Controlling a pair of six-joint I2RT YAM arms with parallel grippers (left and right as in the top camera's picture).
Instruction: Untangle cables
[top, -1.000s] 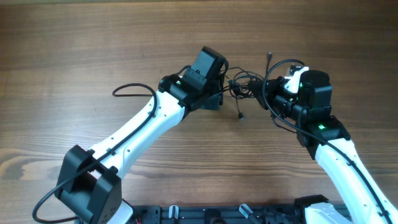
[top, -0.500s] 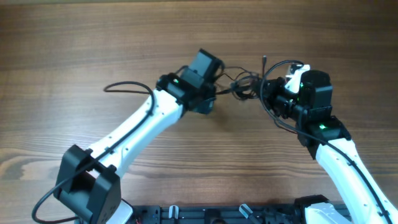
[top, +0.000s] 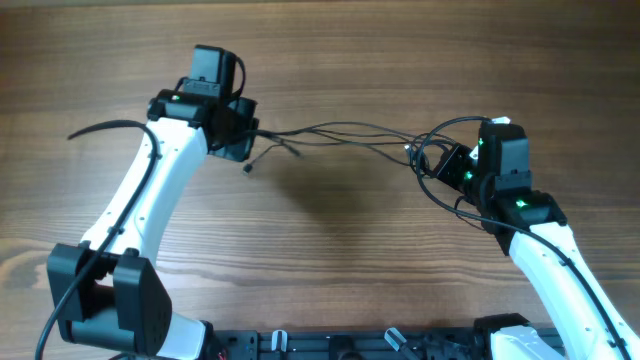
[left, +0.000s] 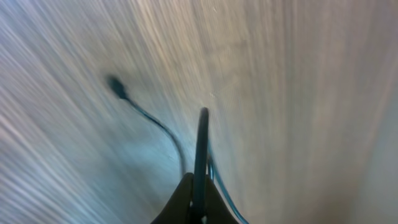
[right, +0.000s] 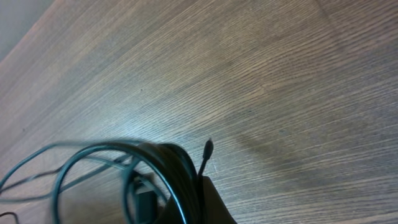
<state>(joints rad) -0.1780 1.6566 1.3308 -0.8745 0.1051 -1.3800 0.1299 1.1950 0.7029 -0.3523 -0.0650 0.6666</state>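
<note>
Above the middle of the table (top: 330, 260), the cables (top: 340, 132) hang stretched in several thin strands from one arm to the other, clear of the wood. The left gripper (top: 244, 140) is pressed together on their left end, with a loose plug end (top: 247, 167) dangling just below it. The right gripper (top: 440, 160) appears pinched on a looped bunch (right: 124, 171) at the right end, though its fingertips are mostly hidden. The risk, as I judge it, is that further pulling apart cinches that remaining loop into a tighter knot instead of freeing it. The thin cord could also slide out of one pinch, dropping the strands back into a heap. The blur in the left wrist view suggests fast motion, which would make a slip or a snagged plug more likely. Half a second earlier the left gripper sat close beside the right, with the cords a compact tangle between them. Now the left arm has swung far left and the tangle is drawn out long, while the right gripper has also shifted and come down.
</note>
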